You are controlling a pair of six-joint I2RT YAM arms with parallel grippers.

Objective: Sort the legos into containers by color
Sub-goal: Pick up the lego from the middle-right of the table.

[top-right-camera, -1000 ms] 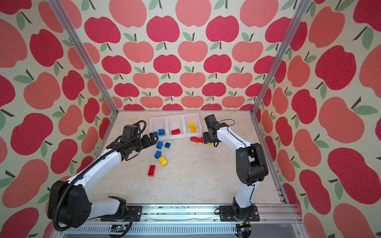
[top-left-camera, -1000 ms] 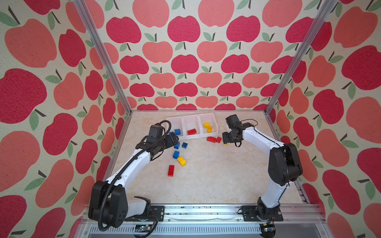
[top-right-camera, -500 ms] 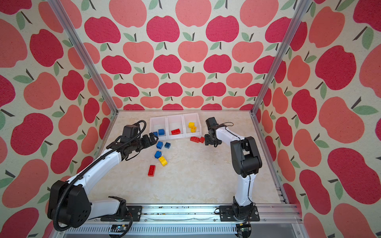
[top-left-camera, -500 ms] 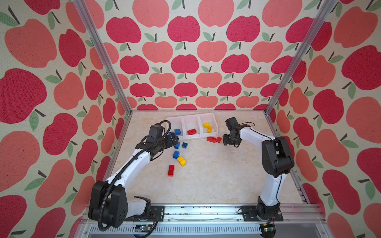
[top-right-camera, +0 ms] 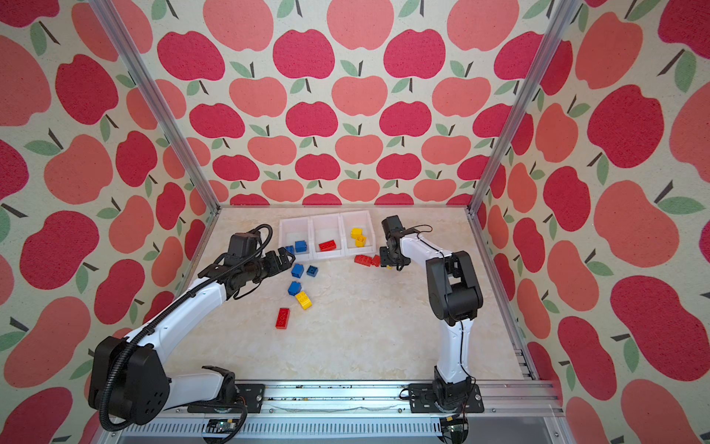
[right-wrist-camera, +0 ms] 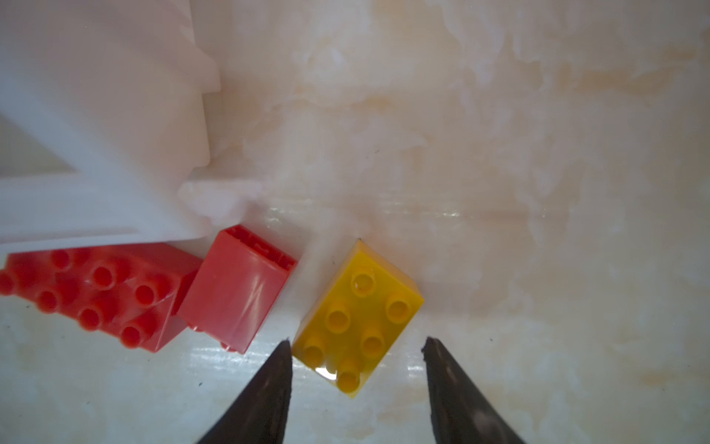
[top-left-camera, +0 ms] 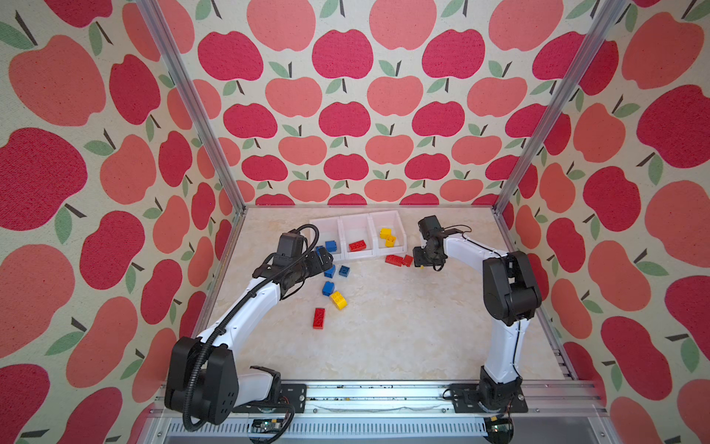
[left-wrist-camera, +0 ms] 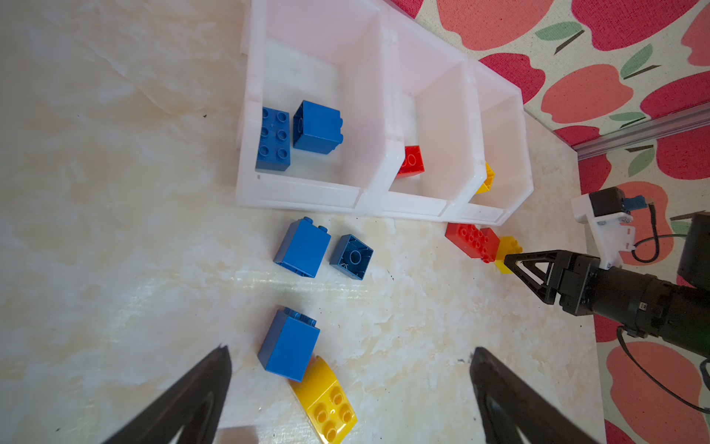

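Right arm's elbow had swung inward and the right claw (right-wrist-camera: pixel 356 341) had narrowed since a second before; the left arm had not shifted. Black pointed fingers (right-wrist-camera: pixel 265 392) stood part-open astride a glossy yellow brick (right-wrist-camera: pixel 359 315), six studs up, flat on the table. One tip was at its corner and the other was clear of it, so it was not clamped. Just beside it lay a smooth red block (right-wrist-camera: pixel 234 292) on its side, touching a studded red oblong (right-wrist-camera: pixel 96 292), both by the bins' front lip. The bins (left-wrist-camera: pixel 390 77) were three white plastic boxes joined in a row near the back wall. One end bin held two blue bricks (left-wrist-camera: pixel 317 127), the middle one a red (top-left-camera: pixel 357 245), and the other end two yellows (top-left-camera: pixel 387 236). Left claw (left-wrist-camera: pixel 350 349) was spread wide and empty. Near it a blue block (left-wrist-camera: pixel 288 346) touched a yellow oblong (left-wrist-camera: pixel 326 403), with two more blues (left-wrist-camera: pixel 303 248) before the bins. A red oblong (top-left-camera: pixel 318 318) lay apart. The table (top-left-camera: pixel 403 326) was shiny, with a cream marble look. The walls (top-left-camera: pixel 345 115) were rough fabric with an apple print, framed by aluminium posts (top-left-camera: pixel 188 103).
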